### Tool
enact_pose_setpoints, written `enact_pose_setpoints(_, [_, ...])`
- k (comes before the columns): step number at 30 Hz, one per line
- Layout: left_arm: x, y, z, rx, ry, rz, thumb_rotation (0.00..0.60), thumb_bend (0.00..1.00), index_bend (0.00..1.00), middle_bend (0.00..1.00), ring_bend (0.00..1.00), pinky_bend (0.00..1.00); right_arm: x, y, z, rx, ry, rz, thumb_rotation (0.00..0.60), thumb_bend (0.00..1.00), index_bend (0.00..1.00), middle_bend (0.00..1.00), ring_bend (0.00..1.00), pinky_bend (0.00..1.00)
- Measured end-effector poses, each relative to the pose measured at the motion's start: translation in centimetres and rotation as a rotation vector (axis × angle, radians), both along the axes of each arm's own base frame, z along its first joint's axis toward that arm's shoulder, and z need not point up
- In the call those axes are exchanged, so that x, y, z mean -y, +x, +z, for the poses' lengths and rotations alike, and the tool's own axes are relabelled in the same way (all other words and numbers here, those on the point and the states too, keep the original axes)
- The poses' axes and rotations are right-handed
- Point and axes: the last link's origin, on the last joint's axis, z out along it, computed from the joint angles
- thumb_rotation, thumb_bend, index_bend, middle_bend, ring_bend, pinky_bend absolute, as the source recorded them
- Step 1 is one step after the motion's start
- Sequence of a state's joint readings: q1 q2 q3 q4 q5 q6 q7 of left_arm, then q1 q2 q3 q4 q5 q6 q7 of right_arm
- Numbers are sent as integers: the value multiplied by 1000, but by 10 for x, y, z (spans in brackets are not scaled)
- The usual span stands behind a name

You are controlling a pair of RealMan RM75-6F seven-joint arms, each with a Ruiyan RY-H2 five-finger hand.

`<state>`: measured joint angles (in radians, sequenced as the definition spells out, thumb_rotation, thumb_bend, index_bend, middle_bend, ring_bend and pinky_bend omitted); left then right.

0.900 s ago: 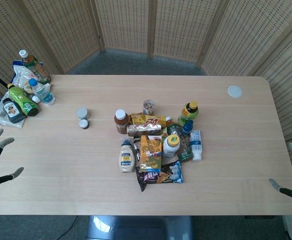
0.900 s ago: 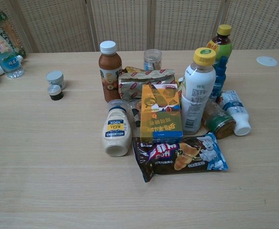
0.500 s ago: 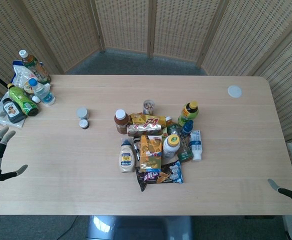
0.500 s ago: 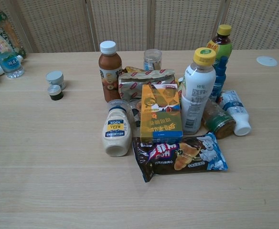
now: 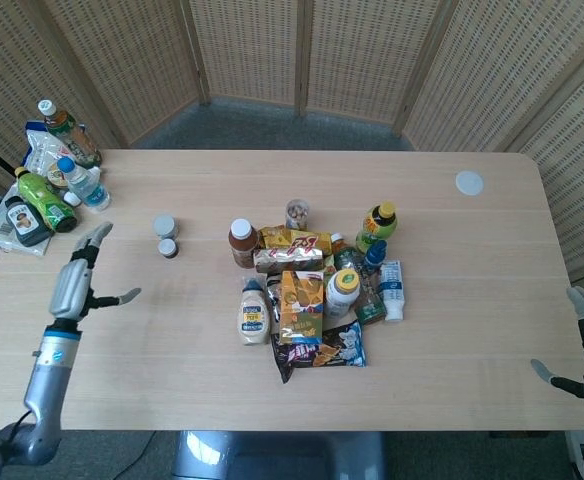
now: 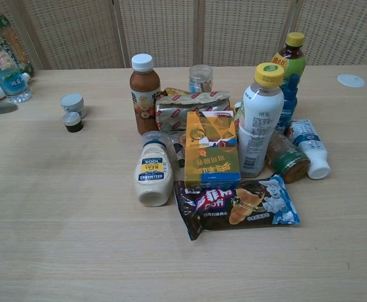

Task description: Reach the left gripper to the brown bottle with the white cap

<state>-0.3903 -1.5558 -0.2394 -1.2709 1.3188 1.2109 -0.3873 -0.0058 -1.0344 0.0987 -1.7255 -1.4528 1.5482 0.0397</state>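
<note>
My left hand (image 5: 77,280), up from the table's (image 5: 452,250) edge, hovers with fingers spread wide and empty; I aim right, toward the brown bottle (image 5: 240,243) standing at the pile's left edge.

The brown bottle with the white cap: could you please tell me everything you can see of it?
The brown bottle stands upright at the far-left corner of the central pile, its white screw cap on. It looks like plastic filled with brown drink, wrapped in a brown label with a pale printed panel. A gold foil packet lies right beside it on its right. No hand touches it; the left hand is over the table well to its left, fingers apart.
</note>
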Motion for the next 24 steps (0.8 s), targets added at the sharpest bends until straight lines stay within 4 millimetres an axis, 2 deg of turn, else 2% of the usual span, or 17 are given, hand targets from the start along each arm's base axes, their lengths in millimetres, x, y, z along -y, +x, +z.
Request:
enact_pose_setpoints(8, [-36, 38, -47, 145, -56, 50, 600, 0, 0, 0, 0, 0, 0, 1, -3, 5, 21, 9, 600, 0, 0, 0, 0, 0])
enact_pose_setpoints(17, [-68, 78, -76, 162, -85, 42, 600, 0, 0, 0, 0, 0, 0, 1, 0, 17, 11, 10, 600, 0, 0, 0, 0, 0])
enact_pose_setpoints(24, [-81, 108, -101, 143, -131, 14, 600, 0, 0, 0, 0, 0, 2, -2, 4, 28, 0, -2, 600, 0, 0, 0, 0, 0])
